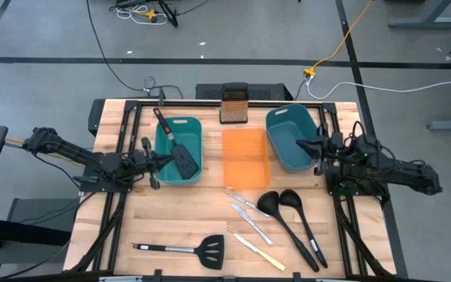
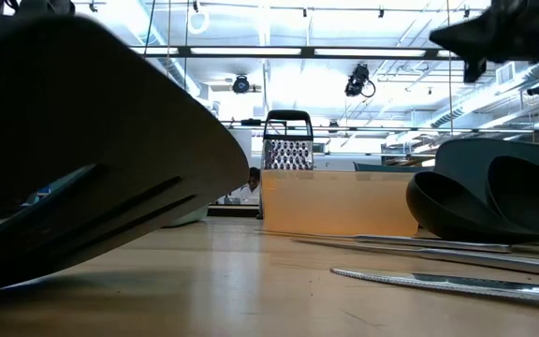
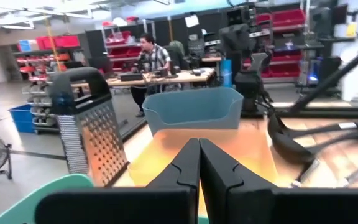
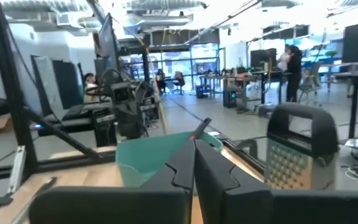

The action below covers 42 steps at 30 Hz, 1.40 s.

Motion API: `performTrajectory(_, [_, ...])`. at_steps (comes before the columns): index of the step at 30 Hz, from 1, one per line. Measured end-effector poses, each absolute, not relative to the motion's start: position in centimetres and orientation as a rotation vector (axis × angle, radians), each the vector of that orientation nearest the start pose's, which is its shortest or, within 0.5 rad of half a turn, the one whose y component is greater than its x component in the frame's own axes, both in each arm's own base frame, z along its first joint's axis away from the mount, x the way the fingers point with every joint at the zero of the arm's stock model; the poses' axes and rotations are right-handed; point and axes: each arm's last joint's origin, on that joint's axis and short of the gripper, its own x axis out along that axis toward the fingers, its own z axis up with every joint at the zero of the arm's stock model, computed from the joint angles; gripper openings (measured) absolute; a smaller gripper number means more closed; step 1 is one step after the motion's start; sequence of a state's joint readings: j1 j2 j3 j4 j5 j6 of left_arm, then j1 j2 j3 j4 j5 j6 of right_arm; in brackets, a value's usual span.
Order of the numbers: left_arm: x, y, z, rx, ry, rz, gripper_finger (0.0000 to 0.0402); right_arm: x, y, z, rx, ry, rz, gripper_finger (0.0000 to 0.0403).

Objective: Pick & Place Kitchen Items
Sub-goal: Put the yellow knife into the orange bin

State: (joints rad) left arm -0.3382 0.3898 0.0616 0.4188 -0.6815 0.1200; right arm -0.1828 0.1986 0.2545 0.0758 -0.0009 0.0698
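Observation:
One black spatula lies in the left teal bin, its handle leaning over the bin's far rim. A second spatula rests flat near the table's front edge. Two black ladles, two silver knives and a yellow-handled knife lie on the wood in front of the orange tray. My left gripper is shut and holds nothing at the left bin's left rim, its fingers pointing level. My right gripper, also shut and holding nothing, hovers over the right teal bin's right rim.
A dark metal box grater stands upright at the far edge behind the tray. Black frame rails run along the table's left and right sides. Bare wood shows at the near left and between the bins and the utensils. People sit at desks in the room beyond.

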Motion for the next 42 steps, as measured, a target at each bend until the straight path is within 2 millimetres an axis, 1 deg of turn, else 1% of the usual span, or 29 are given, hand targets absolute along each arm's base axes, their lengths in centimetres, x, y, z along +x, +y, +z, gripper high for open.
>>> performTrajectory(2, [11.6, -2.1, 19.1, 0.068, -0.066, 0.372, 0.0008, 10.5, -1.6, 25.5, 0.064, -0.081, -0.147, 0.0020])
performTrajectory(4, [11.6, -2.0, 19.1, 0.059, -0.072, 0.393, 0.0008, 11.6, -1.3, 26.4, 0.071, 0.015, -0.133, 0.0021])
performTrajectory(7, [11.6, -2.0, 19.1, 0.054, -0.073, 0.398, 0.0009, 13.6, -0.7, 27.0, 0.064, 0.217, -0.178, 0.0021])
performTrajectory(10, [11.6, -2.0, 19.2, 0.044, -0.076, 0.398, 0.0014, 15.5, 0.8, 27.8, 0.048, 0.365, -0.197, 0.0022])
performTrajectory(12, [11.6, -2.0, 19.1, 0.031, -0.078, 0.396, 0.0017, 16.5, 2.3, 28.7, 0.040, 0.411, -0.184, 0.0022])
performTrajectory(14, [11.6, -2.0, 19.1, 0.027, -0.079, 0.396, 0.0017, 17.3, 4.1, 29.2, 0.036, 0.462, -0.180, 0.0020])
performTrajectory(19, [11.6, -2.0, 19.1, 0.004, -0.078, 0.394, 0.0011, 20.0, 10.4, 29.3, 0.035, 0.562, -0.143, 0.0014])
performTrajectory(22, [11.6, -2.0, 19.0, 0.002, -0.070, 0.386, 0.0009, 21.6, 14.0, 29.0, 0.043, 0.657, -0.165, 0.0015])
performTrajectory(25, [11.6, -2.1, 18.7, 0.017, -0.042, 0.381, 0.0010, 23.1, 16.9, 28.9, 0.143, 0.780, -0.188, 0.0026])
performTrajectory(28, [11.6, -2.1, 18.4, 0.026, -0.018, 0.380, 0.0014, 24.3, 19.4, 28.0, 0.236, 0.961, -0.223, 0.0049])
performTrajectory(31, [11.6, -2.1, 18.4, 0.026, -0.016, 0.382, 0.0015, 25.5, 21.4, 26.8, 0.302, 1.114, -0.256, 0.0085])
performTrajectory(34, [11.6, -2.1, 18.4, 0.027, -0.015, 0.383, 0.0013, 26.5, 22.9, 25.4, 0.369, 1.192, -0.283, 0.0130])
performTrajectory(37, [11.6, -2.1, 18.4, 0.028, -0.015, 0.383, 0.0010, 27.2, 23.7, 23.9, 0.438, 1.225, -0.306, 0.0168])
performTrajectory(39, [11.6, -2.1, 18.4, 0.027, -0.015, 0.383, 0.0009, 27.6, 24.1, 23.2, 0.480, 1.231, -0.322, 0.0185])
performTrajectory(42, [11.6, -2.1, 18.4, 0.024, -0.015, 0.383, 0.0011, 27.9, 24.9, 22.2, 0.556, 1.264, -0.323, 0.0195])
